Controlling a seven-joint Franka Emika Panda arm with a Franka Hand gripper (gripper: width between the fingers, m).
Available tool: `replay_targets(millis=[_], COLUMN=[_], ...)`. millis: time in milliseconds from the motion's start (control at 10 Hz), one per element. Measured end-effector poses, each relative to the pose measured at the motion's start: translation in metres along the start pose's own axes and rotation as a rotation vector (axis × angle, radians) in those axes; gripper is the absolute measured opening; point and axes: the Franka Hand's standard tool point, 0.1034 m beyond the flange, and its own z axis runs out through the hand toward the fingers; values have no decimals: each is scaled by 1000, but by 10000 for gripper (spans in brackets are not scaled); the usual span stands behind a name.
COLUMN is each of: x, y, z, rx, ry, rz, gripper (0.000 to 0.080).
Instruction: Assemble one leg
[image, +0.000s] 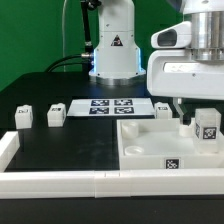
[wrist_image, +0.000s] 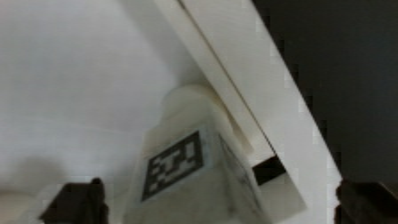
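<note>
A leg (image: 207, 126), a small white block with a black-and-white tag, stands in the near right corner of the large white recessed tabletop (image: 140, 150). My gripper (image: 192, 114) hangs right over it, jaws wide open. In the wrist view the leg (wrist_image: 187, 150) lies between my two dark fingertips (wrist_image: 75, 202), with a gap on each side, against the tabletop's raised rim (wrist_image: 228, 80). My gripper (wrist_image: 217, 204) touches nothing. Two more legs (image: 22, 116) (image: 55, 115) stand at the exterior view's left, and a third (image: 163, 108) stands behind the tabletop.
The marker board (image: 108, 106) lies flat at the back middle, in front of the robot base (image: 113, 55). A white L-shaped wall (image: 60, 182) runs along the front and the exterior view's left edge of the black table.
</note>
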Motion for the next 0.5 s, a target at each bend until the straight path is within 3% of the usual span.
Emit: replay_targets(millis=[500], x=[3], y=[5], z=[1], rx=[-30], ry=[10], rz=[-390], gripper=[622])
